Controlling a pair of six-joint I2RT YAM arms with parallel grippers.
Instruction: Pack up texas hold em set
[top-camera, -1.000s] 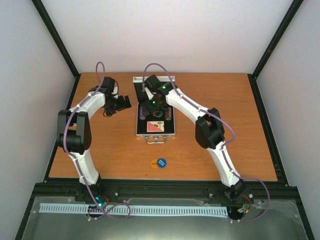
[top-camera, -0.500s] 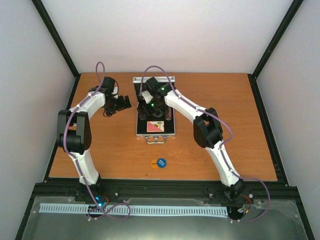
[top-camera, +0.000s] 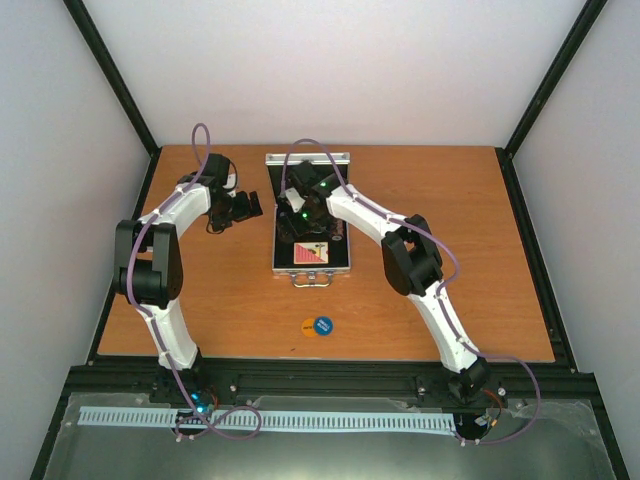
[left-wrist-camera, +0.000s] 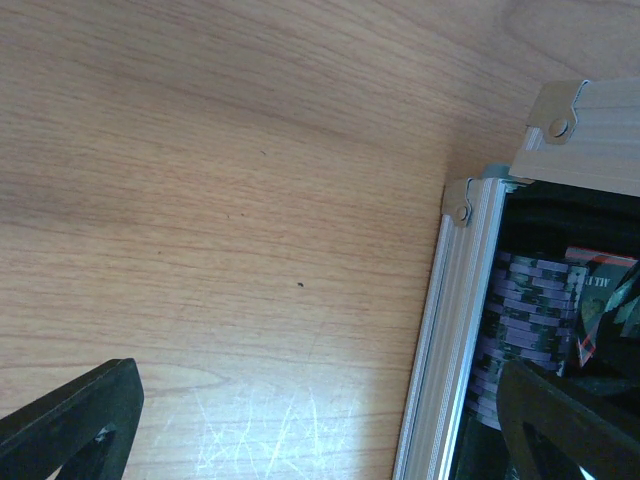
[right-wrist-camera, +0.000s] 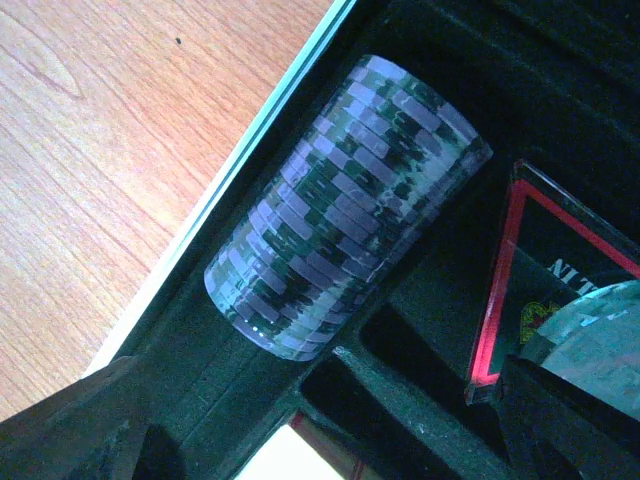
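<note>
We judge the step as filling the case (top-camera: 312, 270), open at mid surface (top-camera: 200, 300), long axis near-to-far, handle (top-camera: 310, 281) twd the arm bases. The right gripper (right-wrist-camera: 320, 400) hangs wide, empty, over the chip stack (right-wrist-camera: 345, 205), which lies along the left wall. The left gripper (left-wrist-camera: 320, 425) is wide too. Next: fetch blue disc (top-camera: 322, 325) & orange disc (top-camera: 308, 326).

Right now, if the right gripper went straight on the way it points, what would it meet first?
Most likely the chip stack lying on its side in the black lining of the case, centred ahead of the right gripper; depth is hard to judge.
</note>
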